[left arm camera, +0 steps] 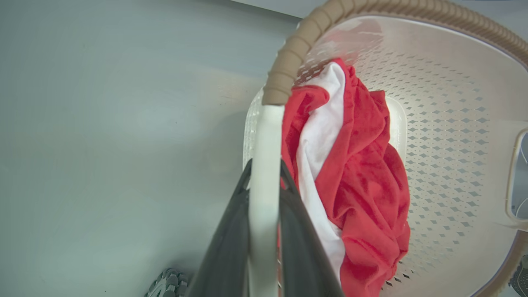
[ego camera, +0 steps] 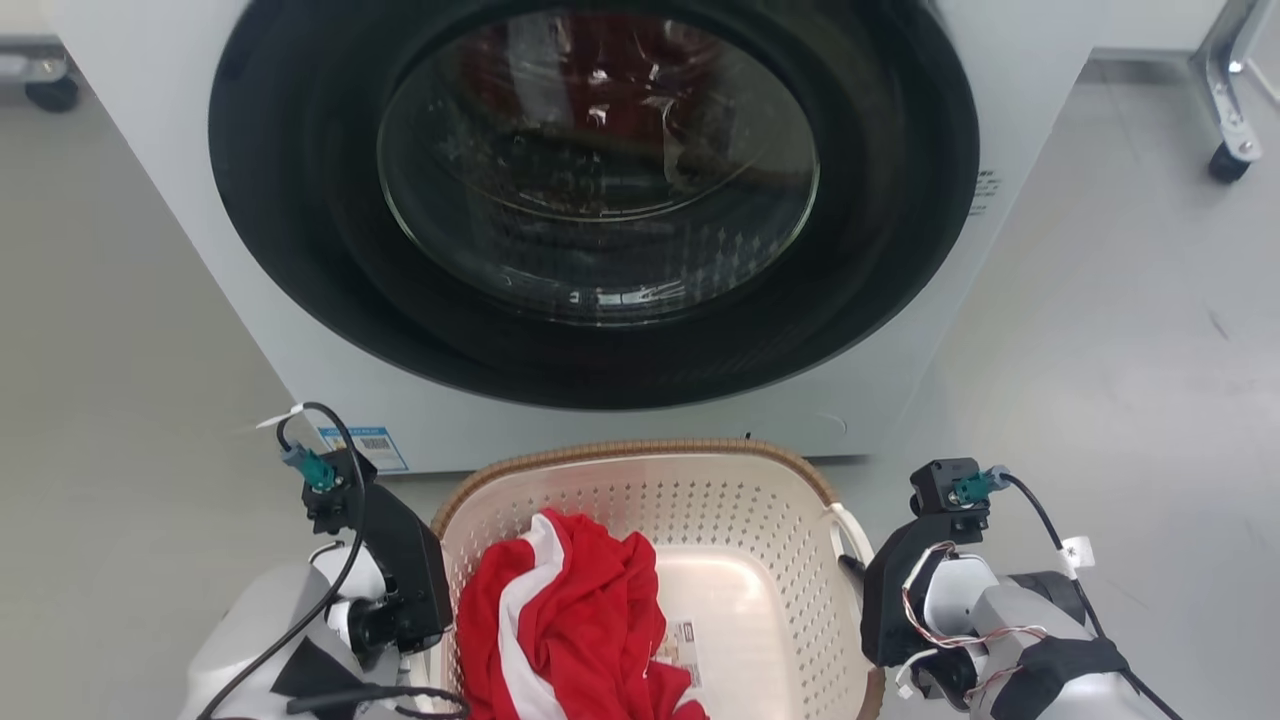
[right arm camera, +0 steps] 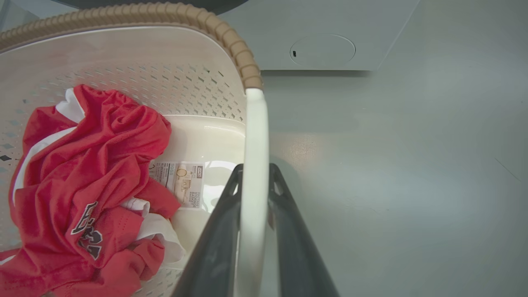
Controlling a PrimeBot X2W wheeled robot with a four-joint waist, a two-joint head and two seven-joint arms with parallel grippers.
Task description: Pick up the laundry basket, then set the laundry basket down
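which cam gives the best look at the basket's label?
Right wrist view: the label lies flat on the basket floor, mostly uncovered, print visible beside the shirt. Head view shows a sliver at the shirt's edge. In the left wrist view the shirt covers that floor area.

White front-loading washing machine (ego camera: 150, 200), seen from above. Large round black-rimmed glass door (ego camera: 600, 170) shut, red shapes showing in glass. Small blue-and-white barcode sticker (ego camera: 365, 447) at lower left of machine front. Round flush cover (right arm camera: 321, 49) low on front panel. Crumpled red-and-white jersey garment (ego camera: 590, 620) heaped below door, dark lettering on it. Smooth pale grey floor (ego camera: 1100, 350). Black caster wheel on metal leg (ego camera: 1225, 160) upper right; second black caster (ego camera: 52, 92) upper left.
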